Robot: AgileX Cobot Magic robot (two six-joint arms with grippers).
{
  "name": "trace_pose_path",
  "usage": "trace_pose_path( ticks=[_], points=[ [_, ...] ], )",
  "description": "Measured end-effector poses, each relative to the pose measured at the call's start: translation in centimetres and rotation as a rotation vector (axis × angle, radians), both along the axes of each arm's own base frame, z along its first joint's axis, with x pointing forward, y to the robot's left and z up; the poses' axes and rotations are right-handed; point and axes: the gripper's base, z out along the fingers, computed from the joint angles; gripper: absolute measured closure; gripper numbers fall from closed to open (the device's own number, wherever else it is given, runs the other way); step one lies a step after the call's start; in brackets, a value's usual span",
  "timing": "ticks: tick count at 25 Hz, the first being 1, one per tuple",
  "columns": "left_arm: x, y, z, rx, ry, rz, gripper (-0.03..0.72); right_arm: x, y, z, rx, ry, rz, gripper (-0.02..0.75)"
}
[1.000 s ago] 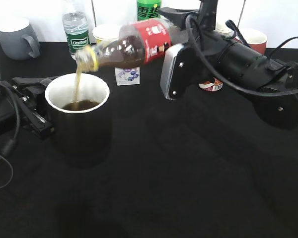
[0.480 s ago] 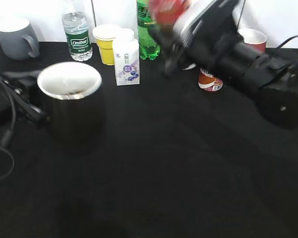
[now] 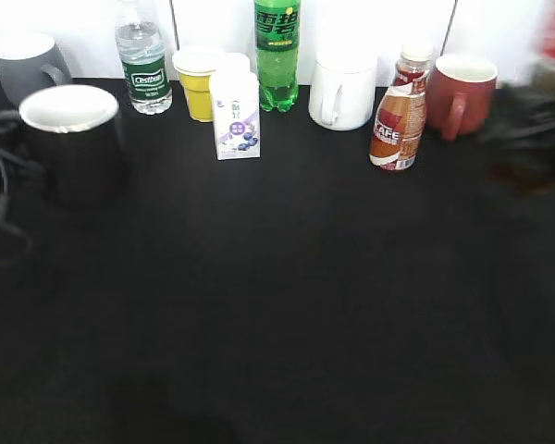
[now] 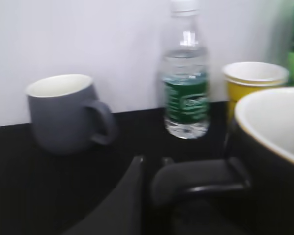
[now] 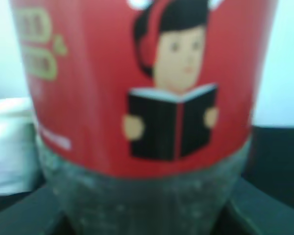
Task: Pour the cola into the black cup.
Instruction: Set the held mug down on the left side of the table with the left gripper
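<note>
Red label fills the right wrist view: the right hand grips the cola upright. The black cup is in the air near the surface's far left corner, the left hand holding its handle. Setting both down gently seems wise

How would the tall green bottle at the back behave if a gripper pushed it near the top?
The green bottle would probably tip rather than slide: it stands tall and narrow. It looks filled, so it is likely fairly heavy for its size. If it fell it might knock the yellow cup or the small carton, which stand close by, and its round body could then roll.
</note>
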Motion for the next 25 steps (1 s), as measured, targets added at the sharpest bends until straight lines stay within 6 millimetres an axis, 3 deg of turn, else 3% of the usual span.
trace_pose_path(
  ticks=[2, 5, 8, 11, 14, 18, 21, 25],
  points=[
    [2.4, 0.9, -0.4, -0.002, -0.013, 0.041, 0.645, 0.5, -2.4, 0.0, -0.015, -0.004, -0.084, 0.342],
    [6.7, 2.2, -2.1, -0.002, -0.023, 0.091, 0.645, 1.1, -4.2, -0.6, -0.055, 0.004, -0.130, 0.342],
    [10.1, 2.3, -3.8, -0.003, -0.029, 0.100, 0.645, 3.3, -4.4, -2.9, -0.080, 0.005, -0.154, 0.342],
    [12.4, 2.2, -4.7, -0.001, -0.012, 0.100, 0.645, 4.8, -3.9, -3.6, -0.102, -0.009, -0.114, 0.342],
    [12.5, 2.2, -4.9, -0.005, -0.003, 0.100, 0.632, 5.2, -3.8, -3.1, -0.099, -0.037, -0.113, 0.342],
    [12.1, 2.3, -5.2, -0.022, 0.018, 0.112, 0.473, 6.4, -3.6, -2.3, -0.098, -0.075, -0.112, 0.342],
    [10.0, 2.4, -5.9, -0.027, 0.023, 0.113, 0.368, 6.7, -3.8, -2.5, -0.107, -0.054, -0.121, 0.342],
    [5.9, 2.3, -4.2, -0.023, 0.059, 0.101, 0.357, 9.4, -5.5, -4.3, -0.130, -0.012, -0.146, 0.343]
  ],
)
